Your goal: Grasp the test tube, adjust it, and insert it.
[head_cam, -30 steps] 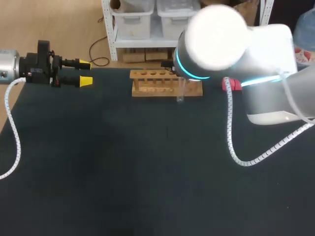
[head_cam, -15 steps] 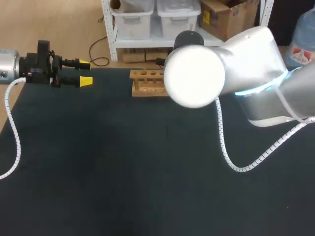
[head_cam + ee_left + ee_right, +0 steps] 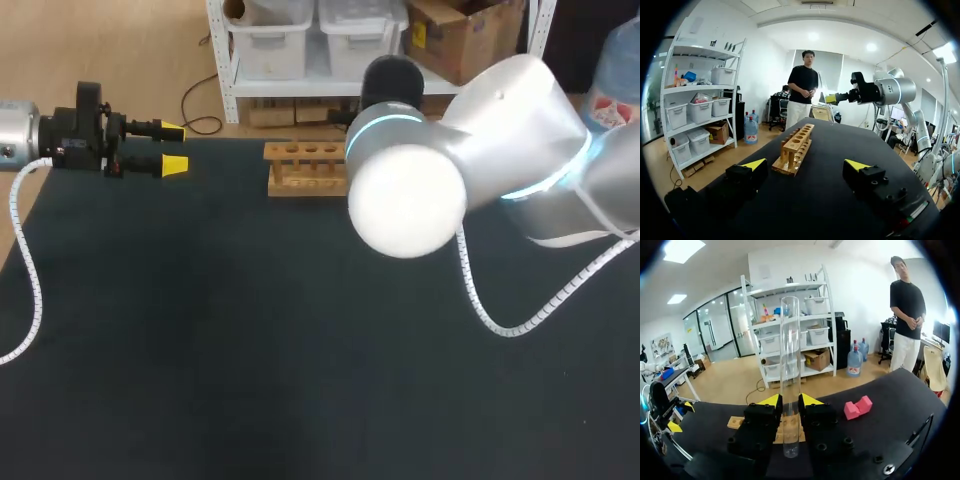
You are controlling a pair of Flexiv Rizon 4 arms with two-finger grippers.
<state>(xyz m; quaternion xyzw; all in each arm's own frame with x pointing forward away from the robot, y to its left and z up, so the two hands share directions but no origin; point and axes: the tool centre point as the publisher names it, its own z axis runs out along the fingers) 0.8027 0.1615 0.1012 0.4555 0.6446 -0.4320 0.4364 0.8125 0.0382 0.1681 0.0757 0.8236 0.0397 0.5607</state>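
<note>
Test tube (image 3: 790,340), light, fragile glass, upright near the rack (image 3: 796,148): my right gripper (image 3: 790,401) pinches its lower half, left gripper (image 3: 806,164) agape.

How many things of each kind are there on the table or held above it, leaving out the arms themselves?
test tube: 1
wooden rack: 1
pink block: 1
Total: 3
</note>
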